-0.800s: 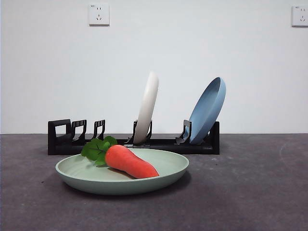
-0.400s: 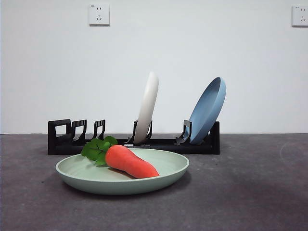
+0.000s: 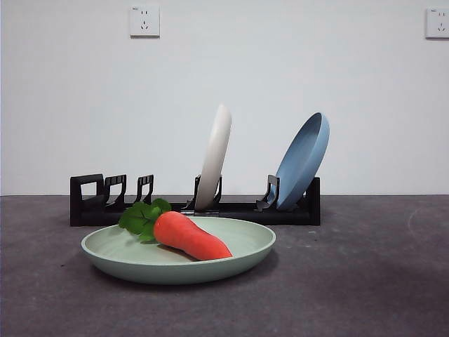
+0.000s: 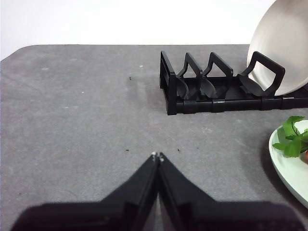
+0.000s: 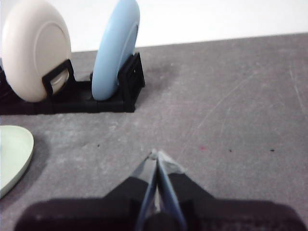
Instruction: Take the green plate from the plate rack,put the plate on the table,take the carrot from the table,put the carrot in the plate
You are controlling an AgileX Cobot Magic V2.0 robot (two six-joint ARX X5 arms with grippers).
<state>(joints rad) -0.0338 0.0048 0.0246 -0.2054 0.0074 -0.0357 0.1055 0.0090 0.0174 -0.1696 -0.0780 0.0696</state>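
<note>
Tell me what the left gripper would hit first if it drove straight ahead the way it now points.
Probably nothing. The left gripper, jaws shut, points across bare table toward the far edge. The plate rack and the green plate lie off to one side of that line, though depth is hard to judge.

The front camera sat low at desk (image 3: 393,281) height, close, facing the plate rack (image 3: 231,209) and wall. Each wrist camera looked down over its pincer from opposite ends, and both shared the rack's cream-white plate (image 4: 284,48) with it
</note>
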